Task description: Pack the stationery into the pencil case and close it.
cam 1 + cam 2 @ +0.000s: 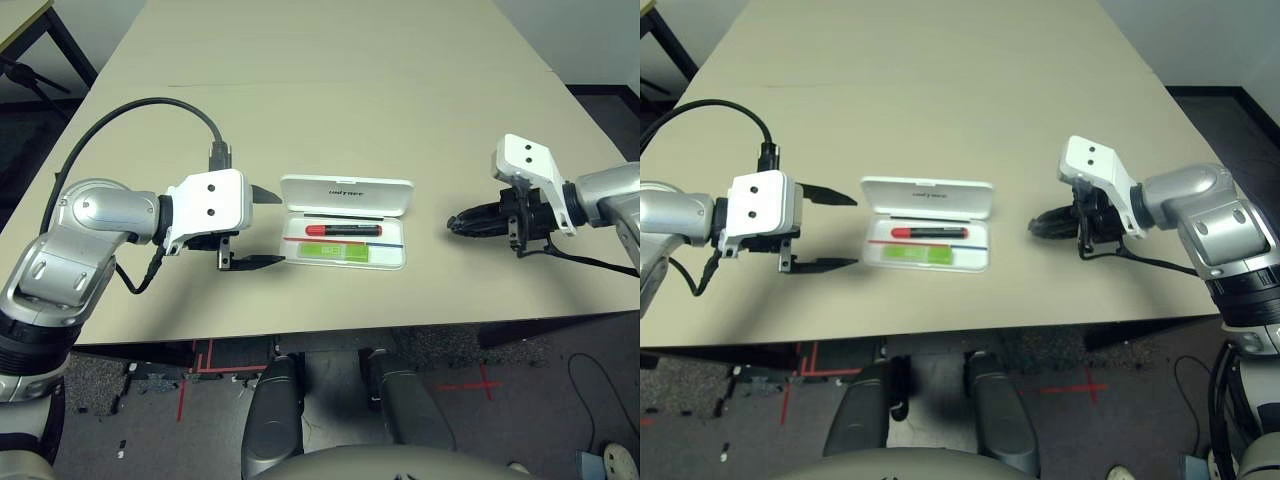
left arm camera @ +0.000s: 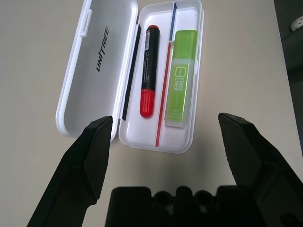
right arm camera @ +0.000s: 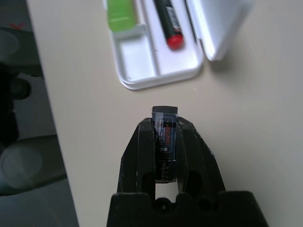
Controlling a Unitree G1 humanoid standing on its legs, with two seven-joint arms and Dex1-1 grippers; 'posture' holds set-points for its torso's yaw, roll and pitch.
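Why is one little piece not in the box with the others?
Nothing looks broken or spilled. The red marker and green bar lie in the open pencil case; the small dark piece is pinched in the right hand, outside it.

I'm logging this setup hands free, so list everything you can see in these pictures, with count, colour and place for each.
table: one, beige, under everything.
pencil case: one, white, open at the table's middle, lid tilted up and back.
red marker: one, red with black, lying in the case tray.
green bar: one, light green and white, in the tray beside the marker, on the near side.
dark stubby piece: one, dark grey with small print, clamped between the right gripper's fingers.
left gripper: one, black fingers, open, left of the case.
right gripper: one, black fingers, shut on the stubby piece, right of the case.
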